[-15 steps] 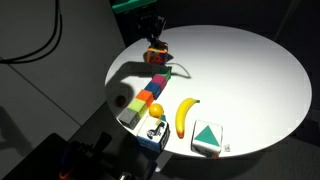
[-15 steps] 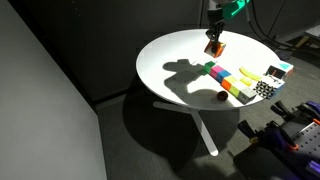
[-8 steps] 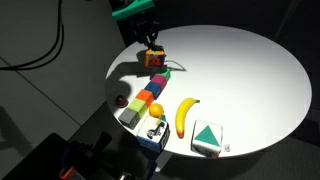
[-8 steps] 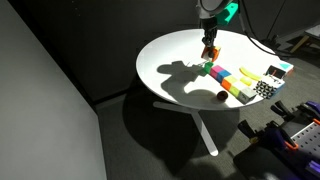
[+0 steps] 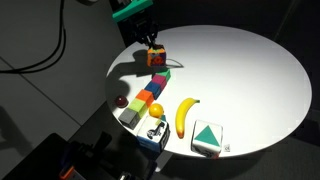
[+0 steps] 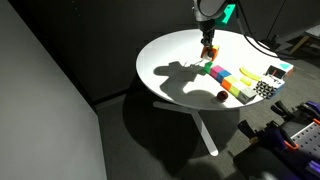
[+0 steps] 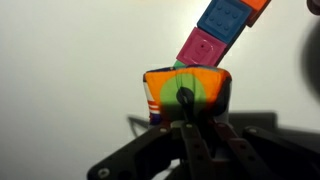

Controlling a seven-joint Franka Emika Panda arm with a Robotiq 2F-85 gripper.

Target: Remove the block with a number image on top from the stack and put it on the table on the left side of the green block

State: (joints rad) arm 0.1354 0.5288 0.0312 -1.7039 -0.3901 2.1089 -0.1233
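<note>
Gripper (image 6: 208, 47) lowered, jaws clamped on block with a number image (image 7: 187, 95); green block (image 6: 206, 68) just beyond fingertips. Light, soft, cloth; pinch side faces.

Round white table (image 5: 270, 60), clock directions as seen in an exterior view
The stack (image 5: 148, 97) lies as a line of coloured cubes along the 8 to 9 o'clock edge, with the green block (image 6: 209, 69) at its far end; the block with a number image (image 5: 156, 58) sits just beyond at 10 o'clock, whether resting on the top I cannot tell. A banana (image 5: 185, 116) lies at 7 o'clock, a white cube with a green triangle (image 5: 207, 138) at 6 o'clock by the rim, a dark red ball (image 5: 120, 102) at the 8 o'clock rim
</note>
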